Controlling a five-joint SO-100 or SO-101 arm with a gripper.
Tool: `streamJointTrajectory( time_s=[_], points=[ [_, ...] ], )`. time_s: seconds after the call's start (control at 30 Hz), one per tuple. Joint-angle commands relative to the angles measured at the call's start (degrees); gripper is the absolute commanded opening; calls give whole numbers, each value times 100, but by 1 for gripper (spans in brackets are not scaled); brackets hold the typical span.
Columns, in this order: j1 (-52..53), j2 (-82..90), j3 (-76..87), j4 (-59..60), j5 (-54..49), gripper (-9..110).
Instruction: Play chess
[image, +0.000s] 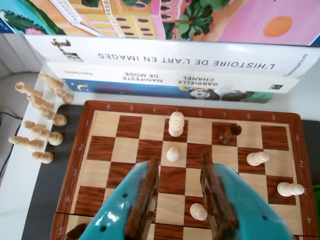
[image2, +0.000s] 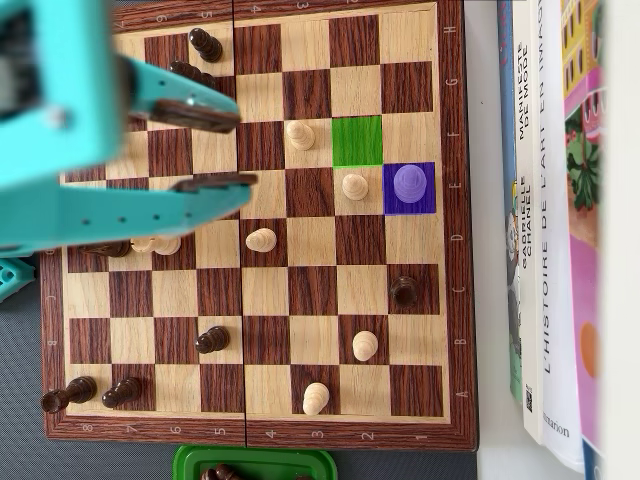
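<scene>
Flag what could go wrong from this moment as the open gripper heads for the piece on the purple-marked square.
1. In the overhead view a light pawn stands right beside the marked piece; the open gripper could clip it on the way in.
2. Another light pawn stands next to the green square, so the placement could nudge it.
3. The books lie close along that board edge, limiting clearance.
</scene>
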Motion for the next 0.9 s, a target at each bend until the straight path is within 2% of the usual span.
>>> streamJointTrajectory(
  time_s=[0.0,0.27,0.87],
  points=[
    [0,-457,-747,360,53,14],
    [0,-1687,-1995,1151,123,17],
    [35,-3779,-3656,1151,448,17]
  ],
)
